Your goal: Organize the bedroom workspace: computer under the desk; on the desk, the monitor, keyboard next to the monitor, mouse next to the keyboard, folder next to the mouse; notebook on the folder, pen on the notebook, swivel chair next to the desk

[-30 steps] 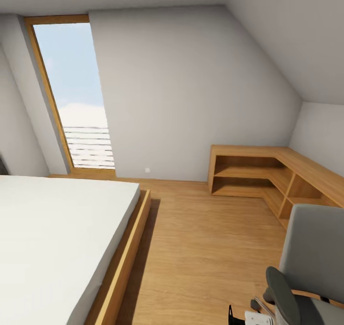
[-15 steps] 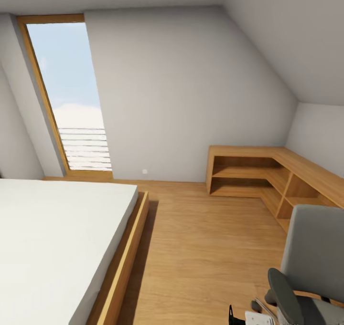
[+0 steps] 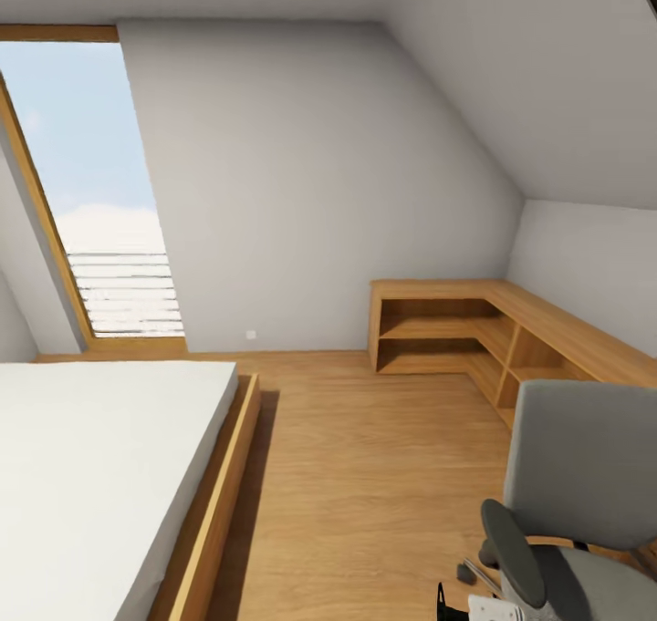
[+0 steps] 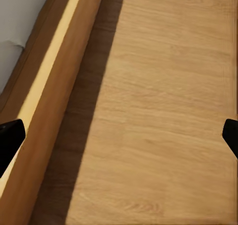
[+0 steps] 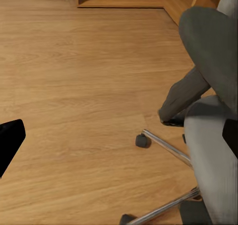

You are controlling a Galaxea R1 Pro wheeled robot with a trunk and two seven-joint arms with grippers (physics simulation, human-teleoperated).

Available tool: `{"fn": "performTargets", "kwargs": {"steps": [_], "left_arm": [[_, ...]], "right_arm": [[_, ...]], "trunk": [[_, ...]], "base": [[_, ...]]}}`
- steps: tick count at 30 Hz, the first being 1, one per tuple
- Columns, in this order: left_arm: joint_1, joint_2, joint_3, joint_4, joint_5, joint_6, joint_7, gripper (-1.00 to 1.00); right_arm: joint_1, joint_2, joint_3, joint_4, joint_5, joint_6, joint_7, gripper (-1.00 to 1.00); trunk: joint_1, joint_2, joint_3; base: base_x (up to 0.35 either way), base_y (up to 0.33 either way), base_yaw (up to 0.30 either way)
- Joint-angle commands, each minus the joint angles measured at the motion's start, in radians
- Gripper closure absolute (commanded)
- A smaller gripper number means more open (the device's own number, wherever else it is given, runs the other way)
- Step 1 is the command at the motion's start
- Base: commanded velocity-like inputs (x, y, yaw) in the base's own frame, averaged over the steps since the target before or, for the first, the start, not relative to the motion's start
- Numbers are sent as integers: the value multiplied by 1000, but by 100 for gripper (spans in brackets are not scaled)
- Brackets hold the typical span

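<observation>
Sloped white walls and an oak floor (image 3: 365, 475) frame this attic bedroom, with a tall window (image 3: 100, 201) at ten o'clock in the head view, a low bed (image 3: 91, 475) at eight o'clock and a wooden corner shelf unit (image 3: 474, 334) between three and four o'clock. At five o'clock stands the swivel chair (image 3: 575, 475), its grey back, dark armrest and one caster leg in view; it sits apart from any desk, so I judge the robot is on its way, with arms held low for travel. The left gripper (image 4: 119, 136) hangs wide open over the floor beside the bed frame (image 4: 47, 106), holding nothing. The right gripper (image 5: 119, 140) is likewise spread and empty, facing the chair's metal base. Against the earlier frames, the whole picture has slid leftward: the camera has turned right, bringing more of the chair into view.
</observation>
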State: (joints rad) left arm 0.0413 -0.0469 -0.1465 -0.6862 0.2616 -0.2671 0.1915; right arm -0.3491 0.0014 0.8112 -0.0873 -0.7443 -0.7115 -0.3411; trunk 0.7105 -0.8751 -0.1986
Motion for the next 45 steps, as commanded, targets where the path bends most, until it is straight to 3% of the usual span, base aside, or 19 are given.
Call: {"fn": "performTargets", "kwargs": {"steps": [1, 45], "left_arm": [[0, 1, -5, -1, 8, -3, 7, -100], [0, 0, -6, -1, 8, -3, 6, -100]], "right_arm": [[-1, 0, 8, 0, -1, 0, -9, -100], [-1, 0, 10, 0, -2, 1, -9, -100]], "trunk": [[0, -1, -1], [0, -1, 2]], "base": [[1, 1, -139], [82, 30, -12]]}}
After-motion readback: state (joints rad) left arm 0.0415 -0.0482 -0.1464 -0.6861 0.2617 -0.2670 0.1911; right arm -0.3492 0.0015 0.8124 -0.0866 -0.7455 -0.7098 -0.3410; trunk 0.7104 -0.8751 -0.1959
